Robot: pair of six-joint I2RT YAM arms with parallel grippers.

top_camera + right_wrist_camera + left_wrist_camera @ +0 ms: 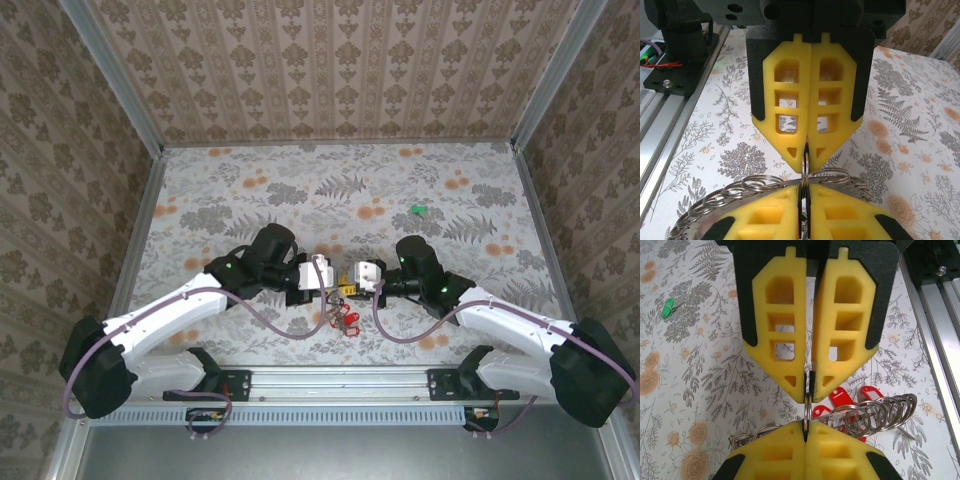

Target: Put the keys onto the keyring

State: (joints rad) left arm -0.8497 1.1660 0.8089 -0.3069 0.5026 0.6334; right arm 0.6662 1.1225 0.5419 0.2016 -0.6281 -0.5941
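Left gripper (805, 430) and right gripper (804, 190) meet tip to tip at near centre, both pinched narrow on the thin silver metal keyring (807, 407). Red-tagged keys (841, 397) sit just right of it among coiled silver wire loops (880, 412), probably linked to the ring. Small green-headed key (418, 209) lies well apart, far right on the floral tablecloth (300, 180).

The left hand (335, 283) and right hand (355, 283) meet tip to tip, both clamped on the keyring (808, 410), so there is no way through from either side. Just nearer than the keyring, red keys (346, 318) hang from it above the worktop (250, 180), then comes the rail (340, 380). Beyond the keyring the worktop lies open to the back wall (340, 70), apart from a green key (418, 209) beyond and to its right.
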